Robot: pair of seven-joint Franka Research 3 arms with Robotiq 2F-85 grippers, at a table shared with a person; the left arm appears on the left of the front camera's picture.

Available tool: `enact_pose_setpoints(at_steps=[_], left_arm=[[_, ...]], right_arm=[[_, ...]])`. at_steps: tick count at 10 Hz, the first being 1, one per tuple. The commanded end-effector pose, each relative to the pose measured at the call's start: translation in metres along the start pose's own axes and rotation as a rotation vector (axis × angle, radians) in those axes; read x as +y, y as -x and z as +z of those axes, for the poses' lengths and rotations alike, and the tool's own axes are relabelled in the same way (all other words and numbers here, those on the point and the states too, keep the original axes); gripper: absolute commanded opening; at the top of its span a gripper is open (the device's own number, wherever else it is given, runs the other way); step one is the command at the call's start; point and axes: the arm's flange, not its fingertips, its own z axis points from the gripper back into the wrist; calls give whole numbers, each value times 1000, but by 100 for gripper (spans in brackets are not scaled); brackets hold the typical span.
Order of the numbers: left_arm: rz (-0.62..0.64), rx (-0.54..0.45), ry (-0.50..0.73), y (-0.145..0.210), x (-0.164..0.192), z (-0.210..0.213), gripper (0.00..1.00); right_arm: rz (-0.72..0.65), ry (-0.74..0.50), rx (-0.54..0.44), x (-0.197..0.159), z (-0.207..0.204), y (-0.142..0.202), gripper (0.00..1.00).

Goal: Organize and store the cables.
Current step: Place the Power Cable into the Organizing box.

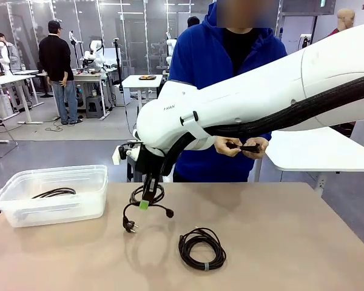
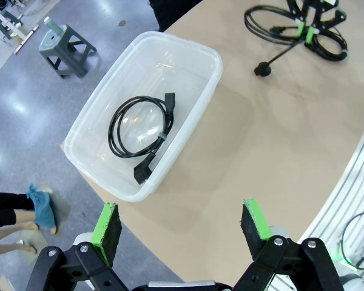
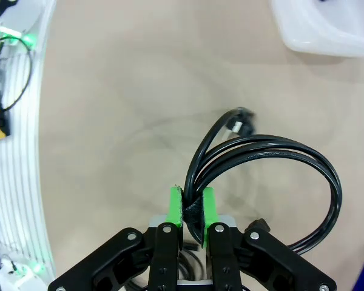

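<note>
Right fingers (image 3: 177, 207) pinch a black coiled cable (image 3: 273, 148), left fingers (image 2: 109, 233) spread; one coil (image 2: 139, 133) in clear plastic tub (image 2: 100, 115), one banded coil (image 1: 201, 247) lower-centre on table (image 1: 291, 242) awaits.

Bright, even overhead light; only a faint soft shadow under the cable (image 3: 273, 148) on the table (image 3: 109, 121). Wrist views bow at the edges — floor (image 2: 24, 91) glares.
</note>
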Motion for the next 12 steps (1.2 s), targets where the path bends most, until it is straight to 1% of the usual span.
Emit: enact_pose_setpoints(at_steps=[1,2,3,6,8,9,10,11,12], left_arm=[[10,12,-14,-1,-2,1,100],[10,12,-14,-1,-2,1,100],[10,12,-14,-1,-2,1,100],[10,12,-14,-1,-2,1,100],[10,12,-14,-1,-2,1,100],[10,12,-14,-1,-2,1,100],[10,12,-14,-1,-2,1,100],[10,12,-14,-1,-2,1,100],[10,12,-14,-1,-2,1,100]], right_arm=[[-43,-120,19,10,-21,3,16],[-57,-167,48,8,-37,5,16],[-69,-206,34,5,-48,6,16],[-75,-305,82,2,-79,3,16],[-80,-316,73,1,-84,4,16],[-82,-314,72,0,-85,4,27],[-81,-319,77,-1,-88,3,35],[-80,-327,78,-1,-91,3,54],[-81,-327,78,-1,-93,3,66]])
